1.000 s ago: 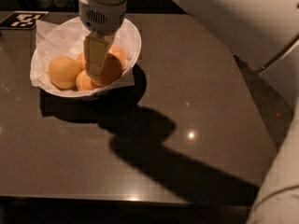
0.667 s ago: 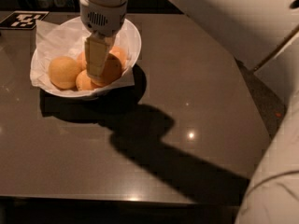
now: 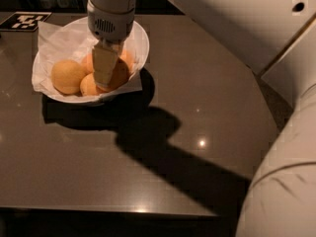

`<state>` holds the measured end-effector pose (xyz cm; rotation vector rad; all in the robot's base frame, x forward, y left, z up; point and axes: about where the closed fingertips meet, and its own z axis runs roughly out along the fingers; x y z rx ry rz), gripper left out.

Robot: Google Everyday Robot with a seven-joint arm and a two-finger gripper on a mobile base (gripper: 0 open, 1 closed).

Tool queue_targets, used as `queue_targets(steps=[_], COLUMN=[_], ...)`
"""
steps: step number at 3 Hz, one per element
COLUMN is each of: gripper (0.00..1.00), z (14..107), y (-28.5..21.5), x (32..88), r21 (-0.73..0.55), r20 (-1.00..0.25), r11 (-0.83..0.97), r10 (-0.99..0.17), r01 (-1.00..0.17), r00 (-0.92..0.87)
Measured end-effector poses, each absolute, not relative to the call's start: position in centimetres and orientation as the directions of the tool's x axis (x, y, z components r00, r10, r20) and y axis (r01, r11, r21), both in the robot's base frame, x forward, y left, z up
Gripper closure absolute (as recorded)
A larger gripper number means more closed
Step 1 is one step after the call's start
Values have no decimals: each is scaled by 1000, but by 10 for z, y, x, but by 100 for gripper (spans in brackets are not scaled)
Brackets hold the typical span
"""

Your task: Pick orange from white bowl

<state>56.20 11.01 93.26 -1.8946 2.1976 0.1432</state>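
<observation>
The white bowl (image 3: pixel 140 43), lined with crinkled white paper, stands at the back left of the dark table. It holds several oranges. The orange (image 3: pixel 68 76), the largest and yellowish, lies at the bowl's left side. My gripper (image 3: pixel 105 79) reaches straight down into the bowl's middle, just right of that orange. It stands against a smaller deeper-orange one (image 3: pixel 120 73), with a paler one (image 3: pixel 89 86) at its front left. Another pale orange (image 3: pixel 127 58) is partly hidden behind the gripper.
A black-and-white marker tag (image 3: pixel 24 20) lies at the table's back left corner. My arm's large white links (image 3: pixel 237 28) cross the upper right and fill the lower right corner (image 3: pixel 281 196). The arm casts a broad shadow (image 3: pixel 163 142) across the table (image 3: pixel 74 167).
The gripper stays down in the bowl at nearly the same spot. The arm's near link at the lower right has come further into view.
</observation>
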Motion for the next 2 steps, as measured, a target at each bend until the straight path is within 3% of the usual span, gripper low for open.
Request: queue_targets(steps=[1, 2], gripper=[36, 46], z=[921, 913], y=[108, 106], x=[559, 557], r21=[-56, -46], r20=[-232, -225], r11=[162, 166], r10=[-962, -963], r01=[-985, -985], r00=[-145, -152])
